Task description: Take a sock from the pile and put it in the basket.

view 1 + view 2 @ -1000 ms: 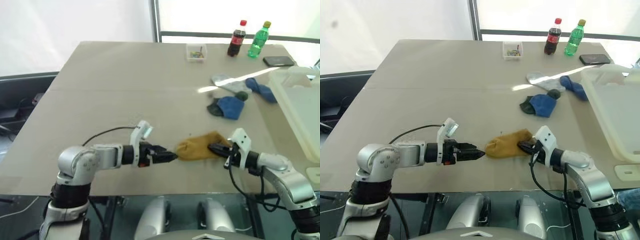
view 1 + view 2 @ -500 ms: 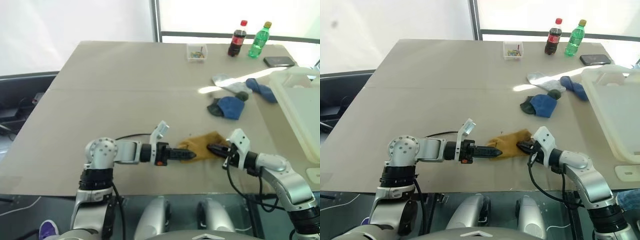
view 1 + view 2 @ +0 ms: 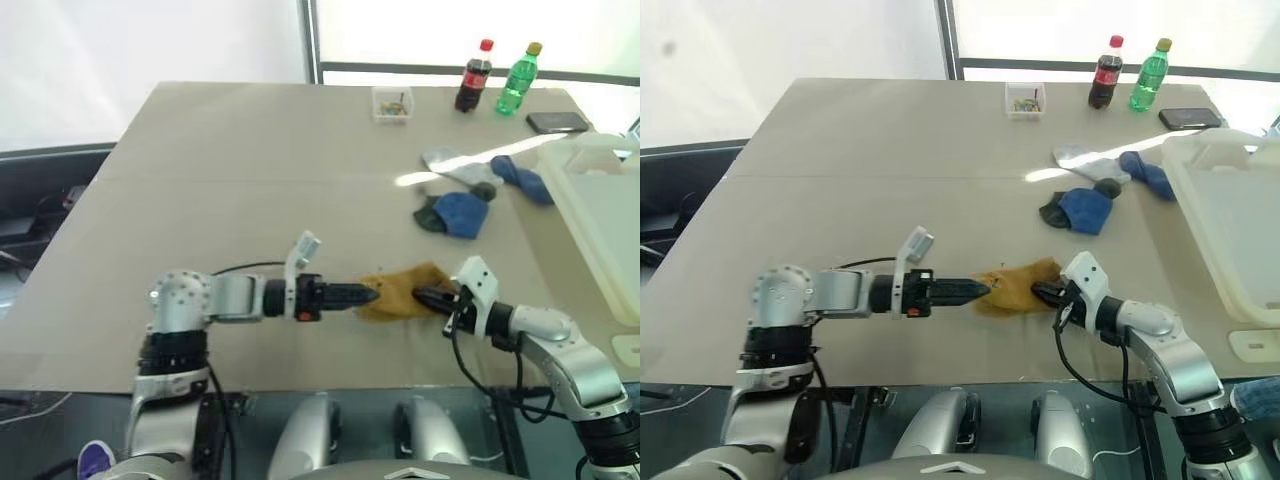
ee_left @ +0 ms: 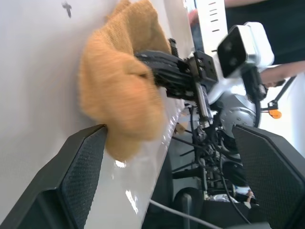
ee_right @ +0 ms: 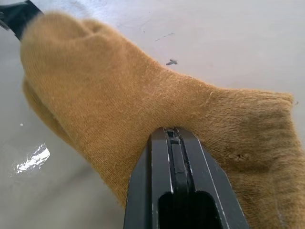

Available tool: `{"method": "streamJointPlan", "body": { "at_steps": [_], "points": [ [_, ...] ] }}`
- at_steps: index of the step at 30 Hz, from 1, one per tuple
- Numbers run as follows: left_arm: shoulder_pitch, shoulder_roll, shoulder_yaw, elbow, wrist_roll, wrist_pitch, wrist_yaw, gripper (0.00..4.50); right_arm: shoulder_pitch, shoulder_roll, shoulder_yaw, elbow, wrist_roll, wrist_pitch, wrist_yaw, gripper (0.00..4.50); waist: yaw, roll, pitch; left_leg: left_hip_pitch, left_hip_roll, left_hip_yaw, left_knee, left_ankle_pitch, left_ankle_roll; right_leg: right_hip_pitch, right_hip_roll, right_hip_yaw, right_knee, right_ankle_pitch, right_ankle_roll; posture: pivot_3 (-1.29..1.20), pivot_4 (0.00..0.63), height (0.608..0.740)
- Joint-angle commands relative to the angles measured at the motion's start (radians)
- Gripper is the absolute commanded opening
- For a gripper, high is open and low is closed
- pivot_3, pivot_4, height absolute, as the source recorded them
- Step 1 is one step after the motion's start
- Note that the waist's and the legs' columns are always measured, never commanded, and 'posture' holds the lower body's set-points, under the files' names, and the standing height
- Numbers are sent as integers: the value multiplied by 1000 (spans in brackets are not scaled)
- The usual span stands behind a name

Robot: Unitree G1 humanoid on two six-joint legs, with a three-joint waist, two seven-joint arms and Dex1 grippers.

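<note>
A mustard-yellow knitted sock lies on the near part of the beige table, between the two arms and apart from the rest of the socks. The right gripper reaches in from the right, its two black fingers pressed together and pinching the right end of that sock; in the right wrist view the closed fingers bite into the yellow fabric at its middle edge. The left gripper points rightward from the left, its tips touching or just at the sock's left end. In the left wrist view its two fingers stand spread wide, one on either side of the sock, not closed on it. The pile of remaining socks, blue, dark grey-green and light grey, lies farther back and to the right, well apart from both grippers. The large whitish translucent plastic basket with a thick rim stands at the right edge of the table, just right of the pile and beyond the right arm. At the far edge stand a small clear box of colourful bits, a dark cola bottle with a red cap, a green plastic bottle and a black phone.
</note>
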Motion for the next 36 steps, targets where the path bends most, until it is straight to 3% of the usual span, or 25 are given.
{"method": "streamJointPlan", "body": {
  "at_steps": [1, 8, 23, 32, 36],
  "points": [
    [18, 27, -22, 16, -151, -10, 66, 4449, -1, 8, 15, -1, -2, 7, -2, 0, 0, 0, 0, 0, 0, 0, 0, 0, 0, 0, 0, 0, 0, 0, 0, 0, 150, 729],
    [99, 210, -215, -42, -483, -171, 229, 4449, -5, 12, 16, -3, 0, 13, -1, 0, -2, 0, 0, 0, 1, 0, -2, -1, -3, -2, -1, 0, 0, -1, -1, 0, 150, 729],
    [64, 243, -398, -48, -495, -305, 408, 4449, 18, 14, 19, -44, 6, 36, -11, 0, 0, 0, 0, -1, 0, 0, -2, -1, -5, -2, -3, 0, 0, -1, -2, 0, 150, 729],
    [22, 54, -331, 4, -495, -437, 454, 4449, 20, 22, 20, -55, 7, 49, -21, 0, 2, 0, 0, -1, -1, 0, -2, 0, -4, -1, -3, -1, -2, -1, -2, 0, 150, 729],
    [20, 54, -306, -27, -490, -452, 426, 4449, 20, 22, 19, -54, 5, 47, -21, 0, 1, 0, 0, -1, -1, 0, -2, 2, -5, 0, -2, -1, -2, -1, -2, 0, 150, 729]
  ]
}}
